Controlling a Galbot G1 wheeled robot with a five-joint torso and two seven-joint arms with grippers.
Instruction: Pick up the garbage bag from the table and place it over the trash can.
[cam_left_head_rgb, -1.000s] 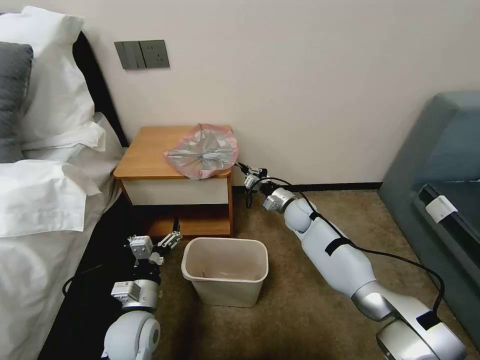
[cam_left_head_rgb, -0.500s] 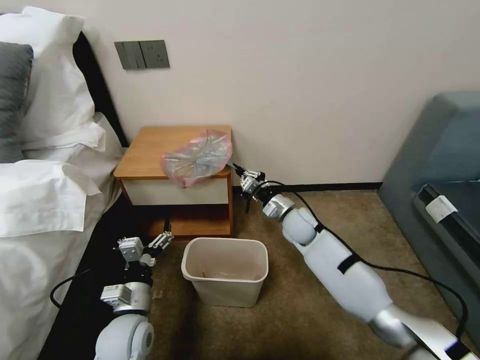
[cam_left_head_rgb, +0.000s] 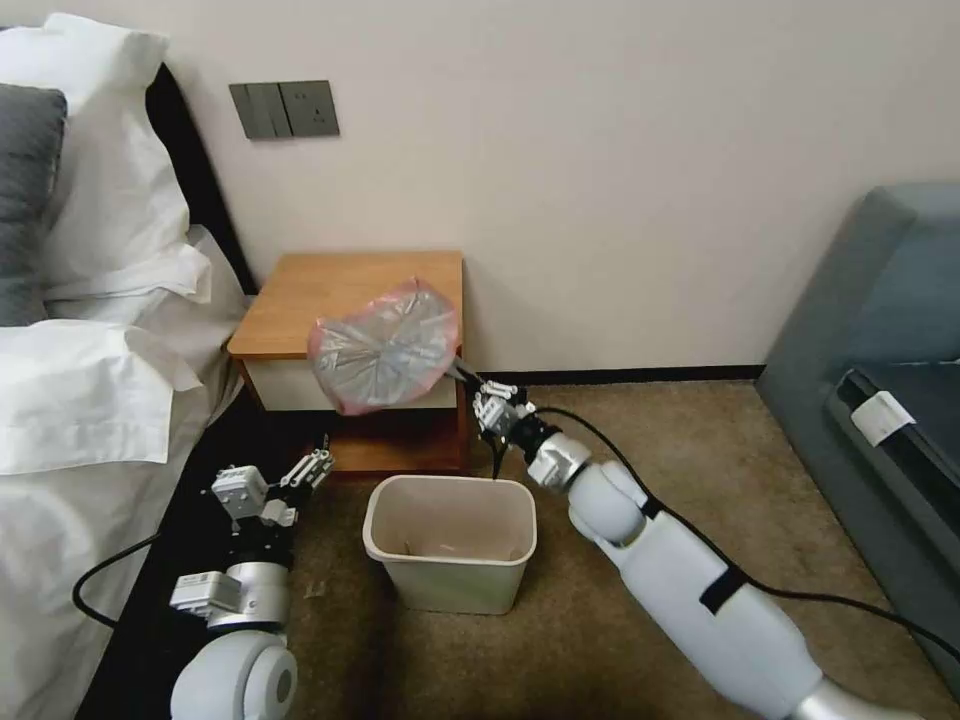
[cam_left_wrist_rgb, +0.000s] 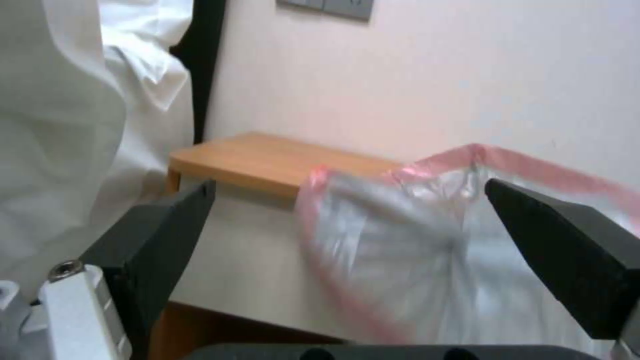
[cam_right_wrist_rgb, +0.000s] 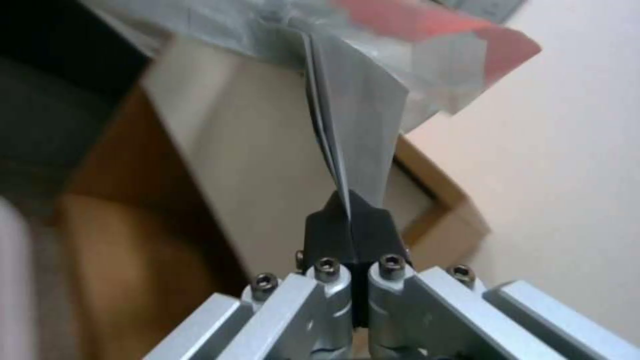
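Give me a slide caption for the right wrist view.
Right hand shut on a fold of the garbage bag, beside the table.

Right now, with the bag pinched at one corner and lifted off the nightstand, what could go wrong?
1. The right gripper holds the garbage bag by one thin pinched fold; the slick plastic could slip or tear.
2. The bag hangs fanned out wide, so it may flop onto the trash can without opening over its rim.
3. The left gripper, jaws open beside the table, may grab both layers at once.
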